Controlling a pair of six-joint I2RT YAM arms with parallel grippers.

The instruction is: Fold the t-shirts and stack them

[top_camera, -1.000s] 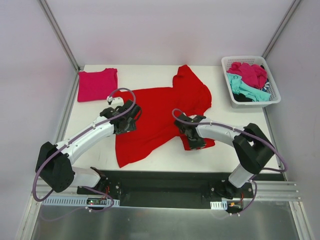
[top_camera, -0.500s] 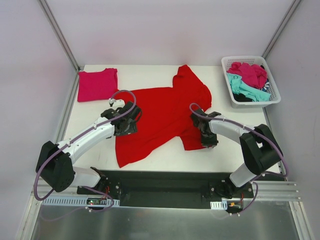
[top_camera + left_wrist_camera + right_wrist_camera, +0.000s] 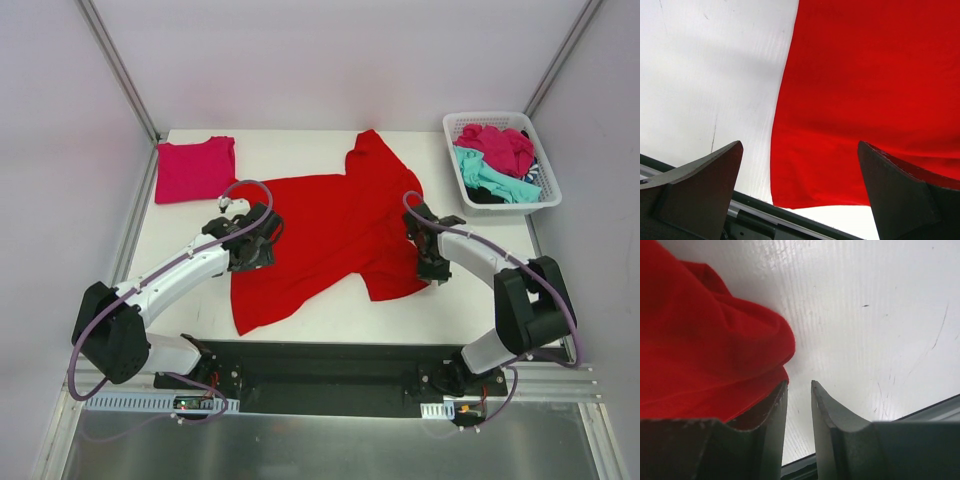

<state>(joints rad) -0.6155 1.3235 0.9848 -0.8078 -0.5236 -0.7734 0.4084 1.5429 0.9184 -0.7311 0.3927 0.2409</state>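
Note:
A large bright red t-shirt (image 3: 330, 225) lies spread out and slightly crumpled in the middle of the white table (image 3: 300, 150). My left gripper (image 3: 262, 240) hovers wide open over its left edge; the left wrist view shows the red t-shirt (image 3: 865, 100) below the left gripper (image 3: 800, 145), with nothing between the jaws. My right gripper (image 3: 432, 265) is at the shirt's right edge. Its jaws stand a narrow gap apart, and only bare table shows between them at the right gripper (image 3: 799, 382). A bunched fold of the red t-shirt (image 3: 700, 340) lies against its left finger (image 3: 771, 425).
A magenta-pink t-shirt (image 3: 194, 168) lies folded at the far left corner. At the far right stands a white lattice basket (image 3: 455, 125) holding a magenta shirt (image 3: 498, 145), a teal shirt (image 3: 490, 178) and some dark cloth. The table's near edge runs just in front of both grippers.
My right gripper has moved right and slightly away from me, from over the shirt's lower right part to its right edge. The left arm has barely moved.

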